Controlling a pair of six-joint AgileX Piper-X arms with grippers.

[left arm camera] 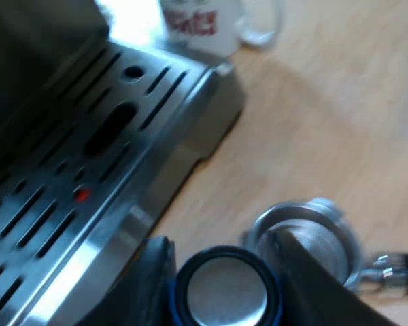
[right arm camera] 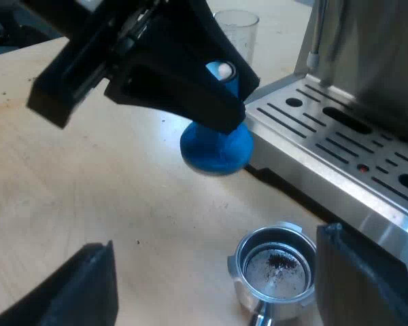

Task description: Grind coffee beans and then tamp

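The coffee machine (right arm camera: 340,136) stands on the desk (right arm camera: 88,190), its slotted drip tray (left arm camera: 68,204) right beside the work. That tray is your main risk. The blue tamper (right arm camera: 217,146) hangs close against its rim, and a sideways swing of the arm could knock the tamper's base on the steel.

The mug (left arm camera: 200,24) stands just beyond the tray's corner, well apart from the action. The metal holder (right arm camera: 275,272) lies loose on the desk just beside the tray's edge, cup upward, with only a scatter of grounds inside. I judge that tamping now would press almost nothing. Nothing pins the holder either, so an off-centre push could tip or skid it.

The tamper is near the holder, at or just above the desk; I cannot tell whether it touches. The glass (right arm camera: 236,27) stands beyond it.

Your left pincer (left arm camera: 221,255) is closed narrow on the tamper's stem. Your right pincer (right arm camera: 217,238) is spread wide and grips nothing, one finger to either side of the holder.
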